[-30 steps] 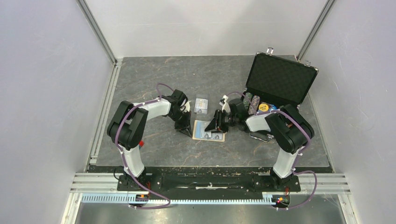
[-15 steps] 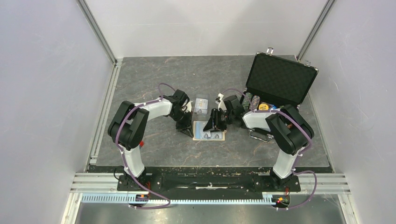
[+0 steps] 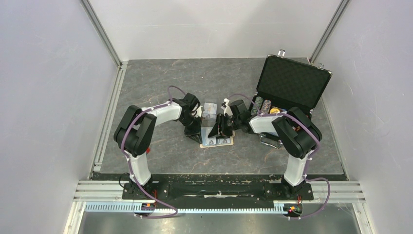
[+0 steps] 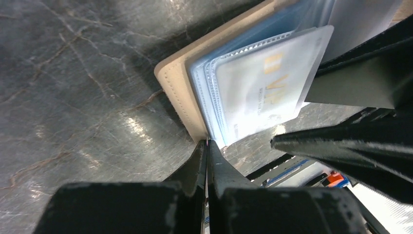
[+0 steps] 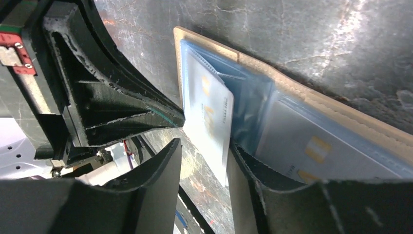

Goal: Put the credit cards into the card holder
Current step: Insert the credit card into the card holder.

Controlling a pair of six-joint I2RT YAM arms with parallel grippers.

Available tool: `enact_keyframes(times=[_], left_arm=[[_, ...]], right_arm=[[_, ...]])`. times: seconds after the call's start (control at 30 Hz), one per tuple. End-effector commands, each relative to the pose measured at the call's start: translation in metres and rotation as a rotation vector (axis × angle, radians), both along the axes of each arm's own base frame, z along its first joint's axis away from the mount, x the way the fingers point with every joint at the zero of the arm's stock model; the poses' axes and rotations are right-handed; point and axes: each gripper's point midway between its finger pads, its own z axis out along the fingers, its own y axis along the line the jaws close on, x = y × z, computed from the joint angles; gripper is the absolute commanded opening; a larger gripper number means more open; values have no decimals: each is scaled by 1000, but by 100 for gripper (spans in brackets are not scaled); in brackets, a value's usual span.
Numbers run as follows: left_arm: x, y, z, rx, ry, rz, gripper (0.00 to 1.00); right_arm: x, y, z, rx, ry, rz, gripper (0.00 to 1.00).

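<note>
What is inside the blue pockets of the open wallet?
One pale card lies fully inside a blue sleeve of the wallet. A second card sticks half out of the next sleeve. Whether more cards lie deeper is hidden by the sleeves.

Light: bright, even, overhead | Shadows: soft, short on the dark grey marbled bench (image 3: 160, 87) | Glare: white hotspots on bench in both wrist views; sheen on the pale glossy card (image 4: 263, 92) inside the tan leather card holder (image 4: 180, 92) | Focus: top view sharp; near black jaws blurred | Distortion: top-view walls lean outward
</note>
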Motion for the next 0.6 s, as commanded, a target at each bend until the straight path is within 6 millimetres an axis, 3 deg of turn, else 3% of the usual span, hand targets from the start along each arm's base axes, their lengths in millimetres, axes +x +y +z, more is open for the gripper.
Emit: enact_keyframes(times=[0.0,0.27,0.43,0.57], left_arm=[[17,6,12,39,-104,-45,6],[33,-3,40,-40,-150,-6,18],[40,-16,51,-132,-127,28,24],[39,-25,53,-190,-97,35,29]], right_arm=[[3,1,14,-31,-64,39,45],[3,-17,19,-153,-103,69,68],[5,-20,24,-184,-122,95,67],[8,-22,29,-206,-143,118,60]])
